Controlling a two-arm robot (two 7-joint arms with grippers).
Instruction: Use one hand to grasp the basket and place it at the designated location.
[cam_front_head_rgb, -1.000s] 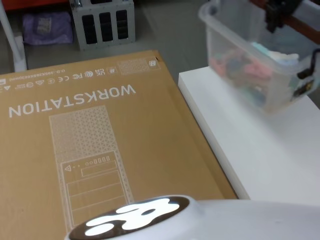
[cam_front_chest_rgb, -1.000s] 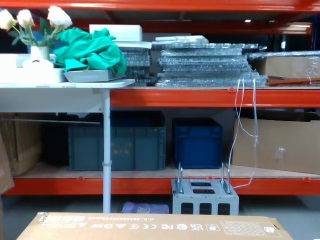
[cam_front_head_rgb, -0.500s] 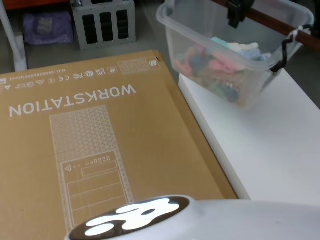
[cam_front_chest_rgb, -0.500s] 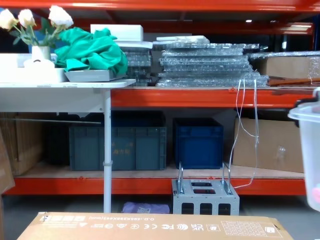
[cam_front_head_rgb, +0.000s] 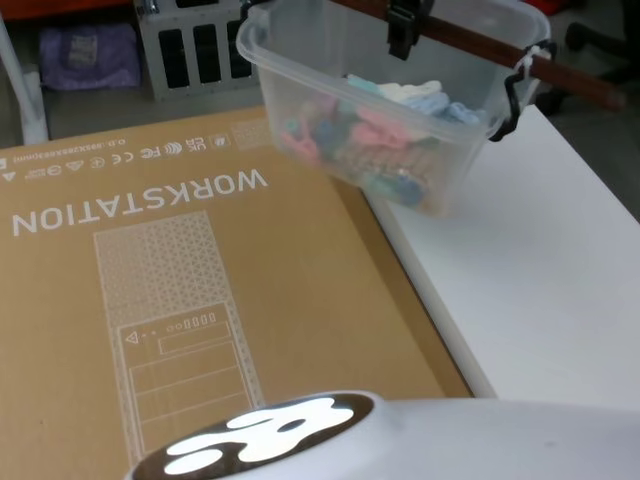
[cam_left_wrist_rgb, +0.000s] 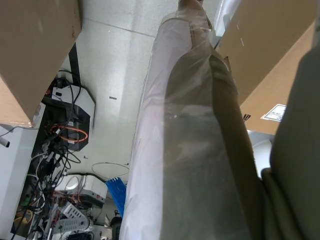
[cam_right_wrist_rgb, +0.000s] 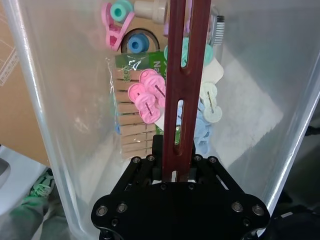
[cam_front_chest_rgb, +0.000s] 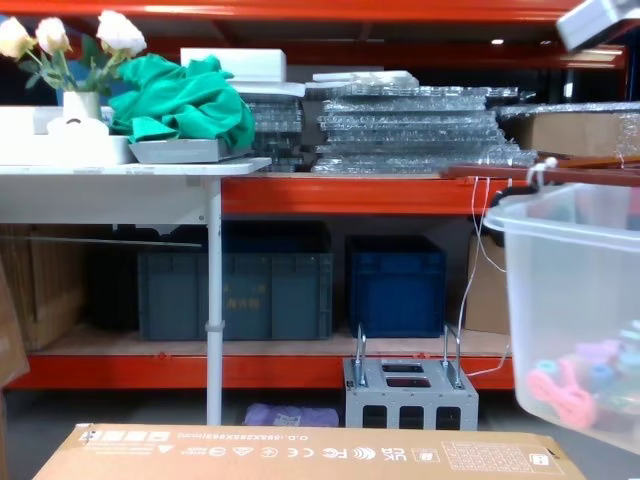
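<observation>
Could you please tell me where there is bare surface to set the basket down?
The cardboard box is bare on top throughout its near part. The white table is bare across its near and right parts. The far end of both is crowded: the basket hangs there by its handle from the right gripper, over the seam between them.

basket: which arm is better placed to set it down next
Right. The right gripper is shut on the basket's reddish-brown handle, holding it aloft; the left wrist view faces the floor, away from it.

Orange shelving (cam_front_chest_rgb: 350, 195) with a blue crate (cam_front_chest_rgb: 395, 285), white table (cam_front_chest_rgb: 100, 185), grey floor (cam_front_chest_rgb: 110, 410)
</observation>
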